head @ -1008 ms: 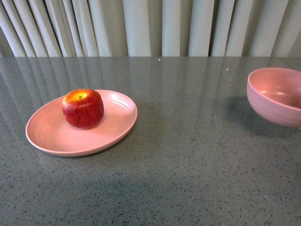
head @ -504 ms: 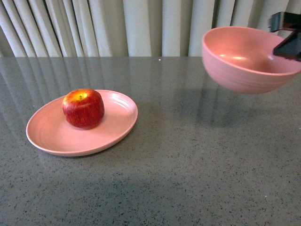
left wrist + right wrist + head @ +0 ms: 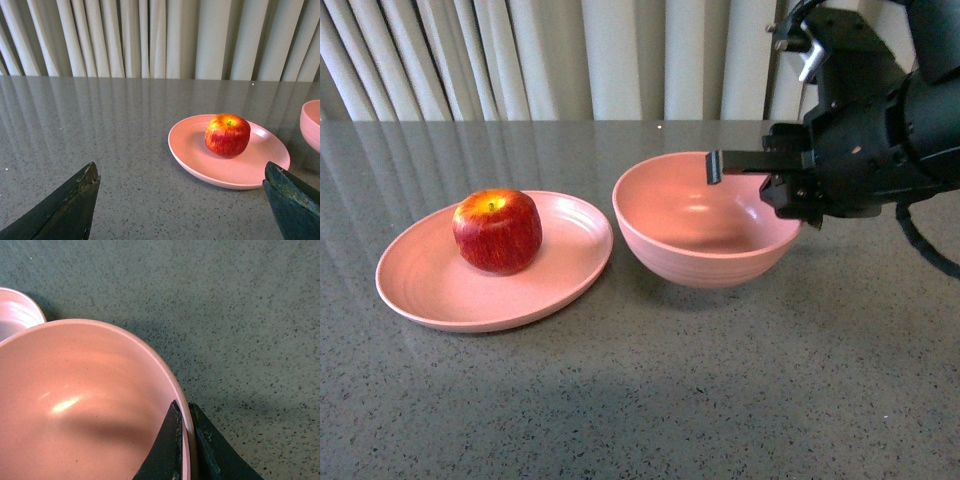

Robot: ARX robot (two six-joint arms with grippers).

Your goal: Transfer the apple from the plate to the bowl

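Now we see the bowl point(image 3: 700, 215) low over the middle of the grey table point(image 3: 720, 400), just beside the right edge of the plate point(image 3: 430, 290). Half a second ago it hung in the air at the upper right, and a second ago it hung in the air at the far right. Its base is still above the tabletop. From the right wrist view, the right gripper point(image 3: 184, 412) is clamped on the bowl's rim, one finger inside the wall and one outside. A thin strip of table shows between bowl and plate. The right arm fills the upper right of the front view, where earlier only a corner of it showed. The apple point(image 3: 497, 231) has not moved: it sits upright on the back left part of the plate, stem dimple up, well clear of the bowl. The left gripper point(image 3: 181, 170) has its fingers spread wide apart with nothing between them, low over the table and facing the plate and the apple. The pale curtain point(image 3: 620, 60) hangs behind the table.
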